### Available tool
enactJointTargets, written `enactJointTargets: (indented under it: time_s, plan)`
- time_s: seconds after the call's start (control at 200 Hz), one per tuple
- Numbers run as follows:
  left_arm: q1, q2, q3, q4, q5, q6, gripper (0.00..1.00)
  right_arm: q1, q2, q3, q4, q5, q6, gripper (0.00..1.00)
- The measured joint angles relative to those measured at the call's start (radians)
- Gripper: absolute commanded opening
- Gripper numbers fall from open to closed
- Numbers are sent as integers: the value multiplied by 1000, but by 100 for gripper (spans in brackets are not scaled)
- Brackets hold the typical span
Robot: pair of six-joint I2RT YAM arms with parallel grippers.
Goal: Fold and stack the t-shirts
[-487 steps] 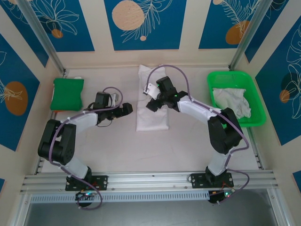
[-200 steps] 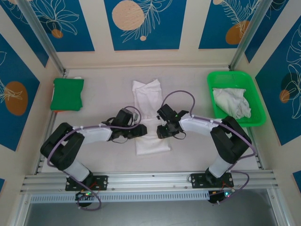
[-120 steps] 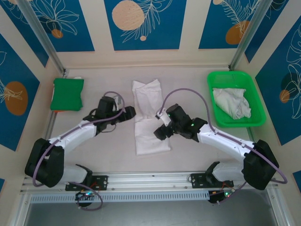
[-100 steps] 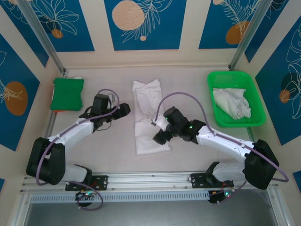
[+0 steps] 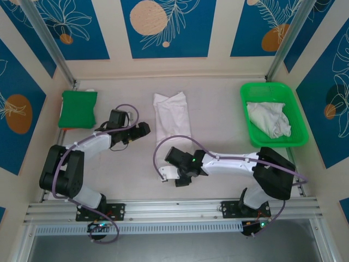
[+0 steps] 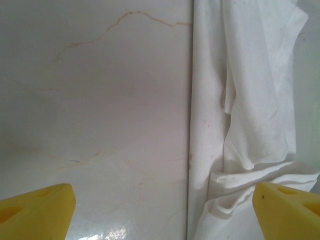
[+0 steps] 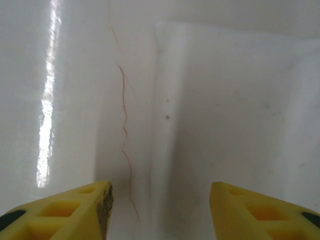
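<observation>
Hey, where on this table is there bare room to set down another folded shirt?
Widest bare table lies between the flat t-shirt and the green tray. Another patch: nearer than the left arm, left of the t-shirt. Crowded: front centre, where the right arm reaches over the t-shirt's near end.

No text or label is legible anywhere.

Near end of the long t-shirt (image 5: 172, 117) is mostly buried under the right claw (image 5: 181, 176) and its arm (image 5: 229, 162). Right wrist cam's mushy, the fabric ahead of that claw is just a white blur. Left claw (image 6: 162, 200): fingers (image 6: 35, 210) clipped by the frame, t-shirt to its right runs off-edge.
</observation>
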Motion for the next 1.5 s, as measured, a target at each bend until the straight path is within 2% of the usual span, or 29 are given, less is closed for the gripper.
enactJointTargets:
  time_s: [0.29, 0.37, 0.46, 0.555, 0.6, 0.625, 0.67, 1.015, 1.075, 1.145, 1.28, 1.385, 1.5]
  plan:
    - [0, 6, 0, 1, 16, 11, 92, -13, 73, 9, 43, 23, -4, 50]
    - [0, 6, 0, 0, 17, 11, 92, -14, 84, 9, 50, 24, -11, 38]
    - [0, 7, 0, 1, 17, 11, 92, -14, 92, 9, 60, 31, -11, 32]
    - [0, 15, 0, 8, 24, 11, 92, -14, 92, 9, 62, 35, -14, 22]
    - [0, 19, 0, 11, 24, 11, 92, -14, 92, 9, 64, 39, -16, 14]
    - [0, 20, 0, 12, 24, 12, 92, -14, 92, 9, 66, 43, -13, 6]
    - [0, 21, 0, 14, 24, 11, 92, -14, 91, 9, 65, 45, -17, 0]
    - [-14, 35, -1, 85, 42, -9, 93, -16, 50, 31, -55, -19, 29, 0]
    - [-27, 51, 0, 116, 43, -20, 87, -16, 19, 36, -88, -43, 43, 0]
    - [-42, 91, 9, 140, 47, -40, 72, -17, -19, 47, -121, -69, 57, 0]
    - [-70, 192, 50, 164, 55, -77, 53, -18, -69, 80, -173, -108, 79, 0]
    - [-80, 249, 97, 175, 54, -95, 47, -18, -85, 99, -203, -128, 87, 0]
    - [-82, 305, 164, 180, 53, -96, 46, -18, -86, 102, -228, -138, 92, 0]
